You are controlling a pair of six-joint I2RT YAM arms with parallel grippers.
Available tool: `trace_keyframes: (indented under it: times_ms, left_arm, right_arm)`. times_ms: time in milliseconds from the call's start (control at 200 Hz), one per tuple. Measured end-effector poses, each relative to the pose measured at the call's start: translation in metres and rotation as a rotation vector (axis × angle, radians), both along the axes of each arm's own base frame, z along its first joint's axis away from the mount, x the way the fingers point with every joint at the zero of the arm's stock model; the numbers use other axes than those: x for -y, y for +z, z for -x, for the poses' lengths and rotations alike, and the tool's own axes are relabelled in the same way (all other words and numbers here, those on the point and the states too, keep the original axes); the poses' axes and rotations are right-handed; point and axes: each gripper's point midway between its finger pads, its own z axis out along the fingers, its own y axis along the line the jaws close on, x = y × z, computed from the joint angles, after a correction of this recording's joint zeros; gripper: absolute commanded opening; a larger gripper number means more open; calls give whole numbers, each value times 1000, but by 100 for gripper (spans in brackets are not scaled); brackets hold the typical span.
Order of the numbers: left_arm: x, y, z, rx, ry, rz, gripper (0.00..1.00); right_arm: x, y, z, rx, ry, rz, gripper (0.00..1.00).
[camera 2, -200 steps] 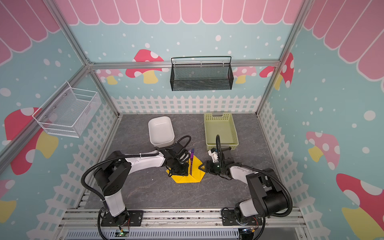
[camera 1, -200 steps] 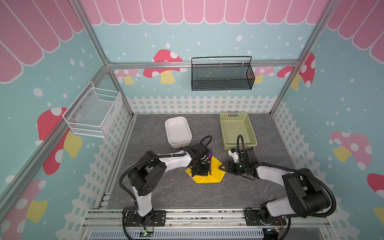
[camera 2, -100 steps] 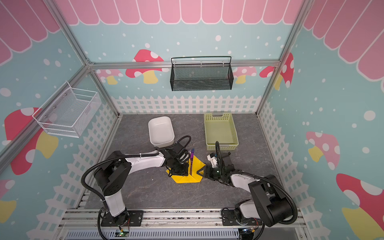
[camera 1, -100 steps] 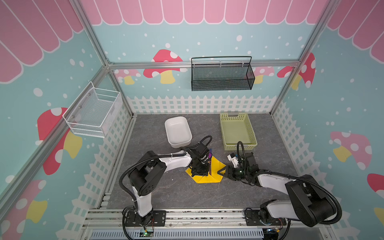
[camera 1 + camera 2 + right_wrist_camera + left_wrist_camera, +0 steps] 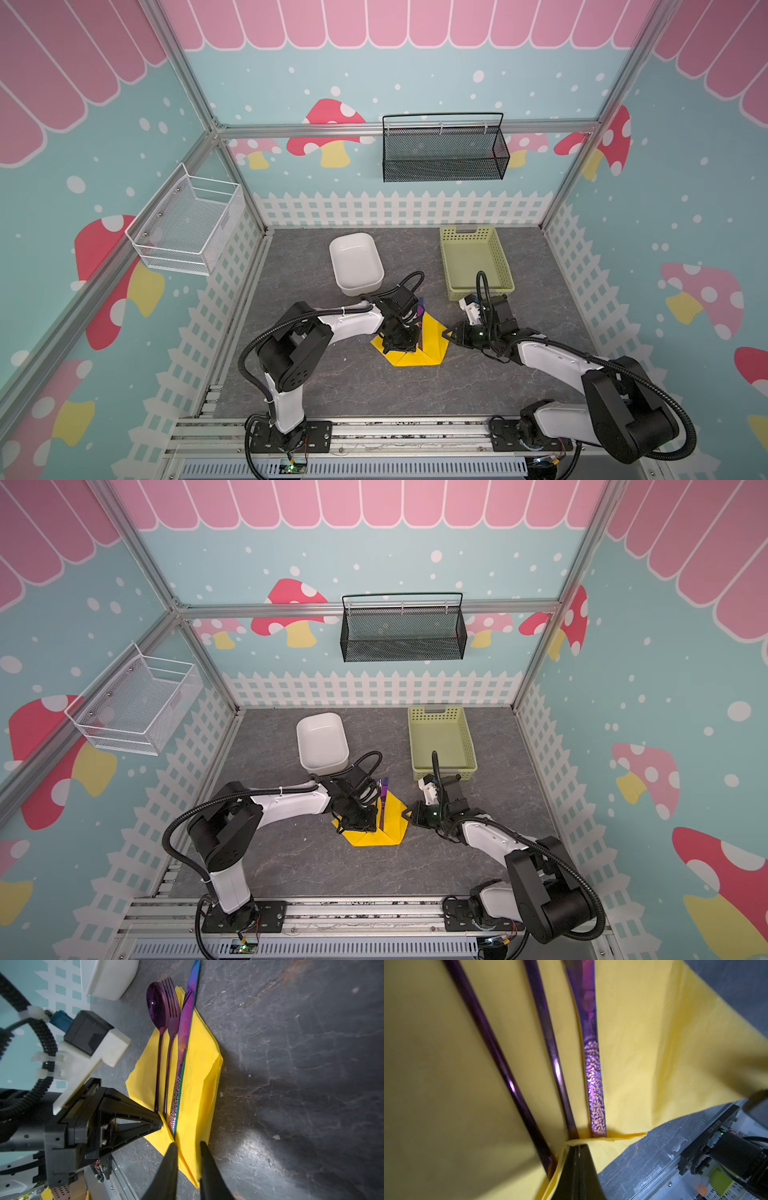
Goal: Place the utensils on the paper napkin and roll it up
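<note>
The yellow paper napkin (image 5: 432, 343) (image 5: 392, 820) lies on the grey floor, with its near flap folded up. The utensils lie side by side along it: a spoon (image 5: 156, 1005), a fork (image 5: 172, 1009) and a violet knife (image 5: 186, 1022). Their heads stick out past the far corner. My left gripper (image 5: 405, 347) (image 5: 577, 1147) is shut on the folded flap at the handle ends. My right gripper (image 5: 449, 334) (image 5: 188, 1147) is low at the napkin's right corner. Its jaws stand narrowly apart, with the napkin's edge between them.
A white tub (image 5: 356, 266) stands behind the left arm and a pale green basket (image 5: 446, 266) behind the right arm. A black mesh basket (image 5: 442, 153) hangs on the back wall and a white wire basket (image 5: 187, 224) on the left wall.
My right gripper has risen slightly at the napkin's right corner, and its jaws have closed most of the way round the edge. The left gripper has not moved.
</note>
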Motion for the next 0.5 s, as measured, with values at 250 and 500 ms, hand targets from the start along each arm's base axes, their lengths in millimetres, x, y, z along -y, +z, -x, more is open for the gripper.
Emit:
trace_keyframes:
  times_ms: [250,500]
  left_arm:
    - [0,0,0,0,0,0,0]
    - [0,0,0,0,0,0,0]
  right_arm:
    - [-3,7,-2,-1,7,-10,1]
    - [-20,21,-4,13,41,-45,0]
